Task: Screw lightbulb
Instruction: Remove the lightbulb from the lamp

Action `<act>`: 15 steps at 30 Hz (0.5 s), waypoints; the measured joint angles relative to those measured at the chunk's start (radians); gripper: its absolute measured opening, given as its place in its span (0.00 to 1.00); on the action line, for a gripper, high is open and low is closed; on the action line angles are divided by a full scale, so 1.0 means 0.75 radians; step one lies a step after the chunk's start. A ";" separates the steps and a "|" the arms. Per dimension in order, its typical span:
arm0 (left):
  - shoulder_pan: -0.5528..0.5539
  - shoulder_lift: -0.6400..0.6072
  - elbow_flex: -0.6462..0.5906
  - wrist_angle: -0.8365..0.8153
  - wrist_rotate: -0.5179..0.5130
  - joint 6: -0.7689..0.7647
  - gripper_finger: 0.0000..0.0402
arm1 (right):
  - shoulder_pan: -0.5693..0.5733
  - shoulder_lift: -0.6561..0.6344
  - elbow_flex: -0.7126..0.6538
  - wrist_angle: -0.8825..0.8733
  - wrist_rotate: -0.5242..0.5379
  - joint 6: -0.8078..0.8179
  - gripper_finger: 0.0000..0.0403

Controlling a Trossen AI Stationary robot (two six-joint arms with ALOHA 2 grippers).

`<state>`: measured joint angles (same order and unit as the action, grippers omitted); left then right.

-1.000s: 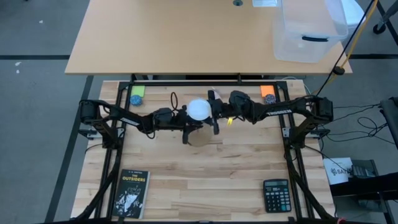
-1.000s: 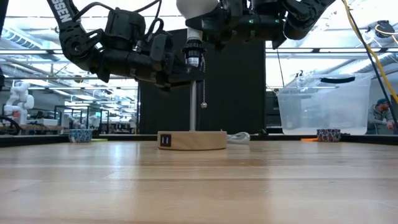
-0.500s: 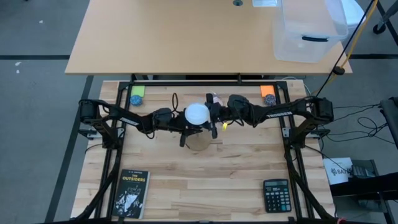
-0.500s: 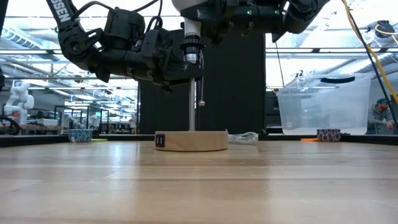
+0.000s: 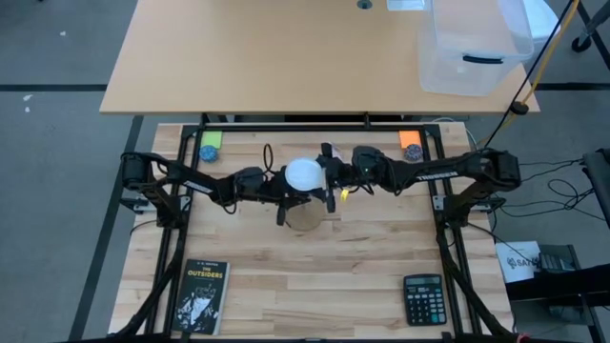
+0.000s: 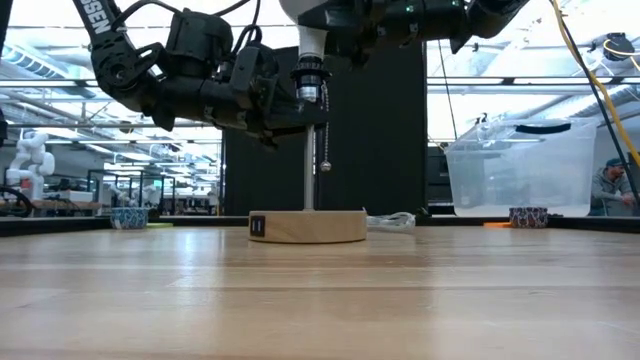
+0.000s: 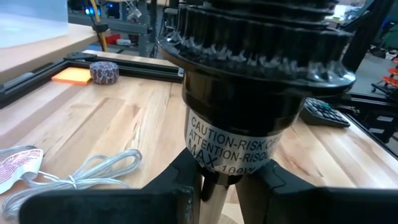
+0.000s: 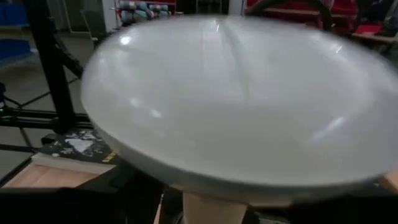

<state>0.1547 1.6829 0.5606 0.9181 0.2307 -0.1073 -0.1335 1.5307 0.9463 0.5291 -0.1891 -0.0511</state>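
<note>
Left to right across the pale wood-plank table (image 5: pixel 362 276):

Far left rear: small green sticky-note pad w/ a dark round object on it (image 5: pixel 210 145). Front left: black paperback book titled "The Outsiders" (image 5: pixel 200 296), lying flat.

Left gripper (image 5: pixel 285 202) reaches in from the left to mid-table. Low view shows it at the lamp's slim metal stem (image 6: pixel 309 165), just under the black ribbed lamp socket (image 6: pixel 309 78). Left wrist view: two dark fingers (image 7: pixel 180 186) sit either side of the stem, right below the socket w/ its white caution label (image 7: pixel 239 146); fingers look closed on the stem, narrow gap only.

Centre: round tan wooden lamp base (image 6: pixel 307 225) flat on the table, stem upright from it, small bead pull-chain (image 6: pixel 324 150) hanging beside the stem. Small white frosted round lightbulb (image 5: pixel 304 173) sits directly above the socket, neck down into it; how far seated, can't tell.

Right gripper (image 5: pixel 330 179) comes in from the right, up against the bulb's side. Right wrist view is filled by the globe (image 8: pixel 242 106); fingers are part open, not clamped on it.

Grey cable (image 7: pixel 74 177) lies on the table behind the lamp. Right rear: orange sticky-note pad w/ a dark round object (image 5: pixel 411 143). Front right: black calculator (image 5: pixel 423 298).

Beyond, on the second tan tabletop (image 5: pixel 267 57): clear plastic bin (image 5: pixel 472 48), far right.
</note>
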 joint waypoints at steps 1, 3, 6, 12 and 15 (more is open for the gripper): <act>0.000 0.000 0.000 -0.001 -0.006 -0.002 0.17 | 0.006 -0.002 0.000 0.002 0.024 -0.013 0.65; 0.000 0.000 0.001 -0.002 -0.010 -0.012 0.17 | 0.011 -0.002 0.000 -0.006 0.068 -0.036 0.65; 0.000 0.000 0.001 -0.002 -0.012 -0.015 0.17 | 0.009 -0.002 -0.001 -0.044 0.081 -0.054 0.65; 0.001 0.000 0.001 -0.003 -0.025 -0.017 0.17 | 0.003 -0.002 -0.001 -0.135 0.086 -0.068 0.65; 0.000 0.000 0.001 -0.005 -0.048 -0.020 0.17 | 0.003 -0.007 -0.002 -0.190 0.086 -0.081 0.65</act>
<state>0.1547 1.6829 0.5610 0.9141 0.1946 -0.1226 -0.1310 1.5254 0.9447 0.3863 -0.1242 -0.1118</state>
